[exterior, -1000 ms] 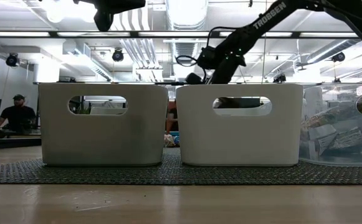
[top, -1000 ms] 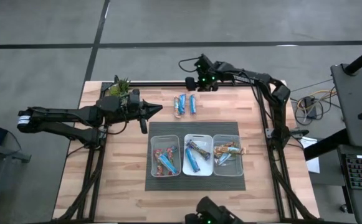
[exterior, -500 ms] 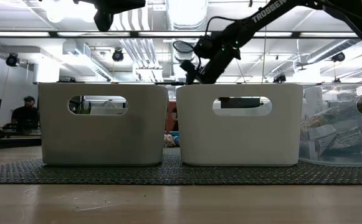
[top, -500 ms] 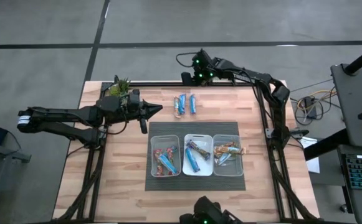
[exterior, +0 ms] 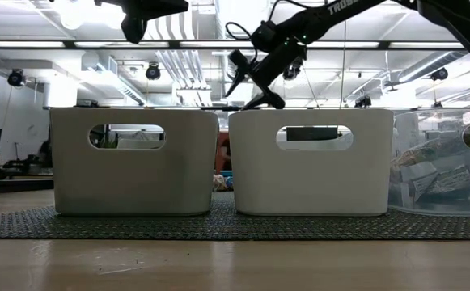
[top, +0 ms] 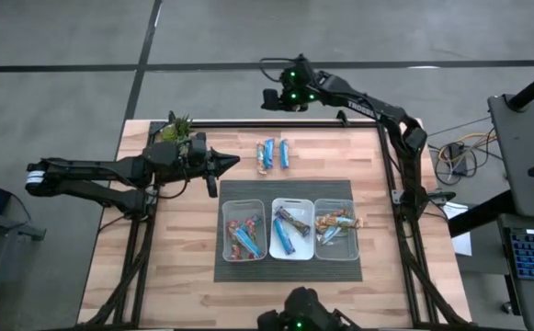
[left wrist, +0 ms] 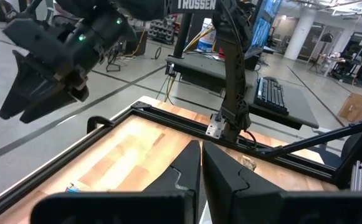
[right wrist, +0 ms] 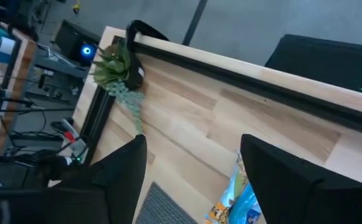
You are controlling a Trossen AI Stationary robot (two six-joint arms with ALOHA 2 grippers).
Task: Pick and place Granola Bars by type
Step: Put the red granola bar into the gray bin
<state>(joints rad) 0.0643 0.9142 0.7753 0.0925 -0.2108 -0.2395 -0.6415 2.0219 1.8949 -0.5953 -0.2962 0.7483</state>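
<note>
Both arms are dark, jointed, cabled, lettered TROSSEN in white, with green lights.

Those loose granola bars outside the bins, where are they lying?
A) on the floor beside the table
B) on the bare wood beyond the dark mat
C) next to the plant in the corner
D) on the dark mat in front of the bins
B: the high view shows the loose granola bars on the bare wooden table, just past the far edge of the dark mat.

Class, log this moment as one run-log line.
left gripper: shut, waiting beside plant | right gripper: open, empty, raised past far table edge | loose granola bars: three on table | bins: three, holding bars
</note>
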